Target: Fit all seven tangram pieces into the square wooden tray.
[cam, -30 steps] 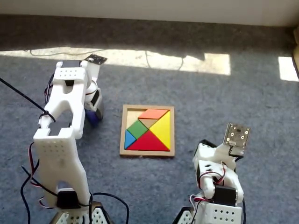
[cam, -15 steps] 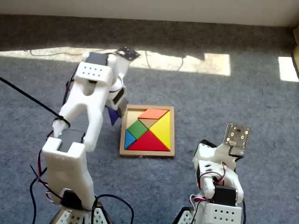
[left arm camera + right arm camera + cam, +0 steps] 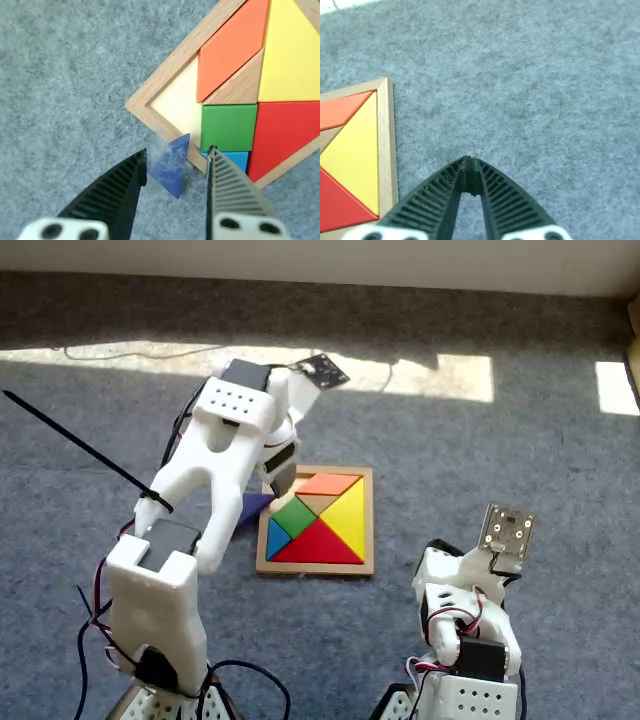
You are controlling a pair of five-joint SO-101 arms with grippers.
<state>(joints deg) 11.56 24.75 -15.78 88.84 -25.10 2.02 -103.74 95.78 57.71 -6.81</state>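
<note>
The square wooden tray (image 3: 367,522) lies on grey carpet. It holds an orange parallelogram (image 3: 328,483), a wood-coloured triangle (image 3: 318,502), a yellow triangle (image 3: 350,515), a green square (image 3: 294,516), a red triangle (image 3: 318,543) and a light blue triangle (image 3: 275,537). Its far left corner slot (image 3: 175,107) is bare. My left gripper (image 3: 177,159) is part open above a dark blue triangle (image 3: 170,162) at the tray's left rim (image 3: 150,117). The right arm (image 3: 465,625) sits folded near the front, its gripper (image 3: 470,176) shut on nothing, to the right of the tray (image 3: 387,135).
A thin black cable (image 3: 75,445) slants across the carpet left of the left arm. Bright sunlit patches (image 3: 440,375) lie along the far side before a dark strip at the wall. Open carpet spreads to the right of the tray.
The left arm has swung right from the carpet just left of the tray to the tray's left rim, carrying the dark blue triangle. The right arm has not moved.
</note>
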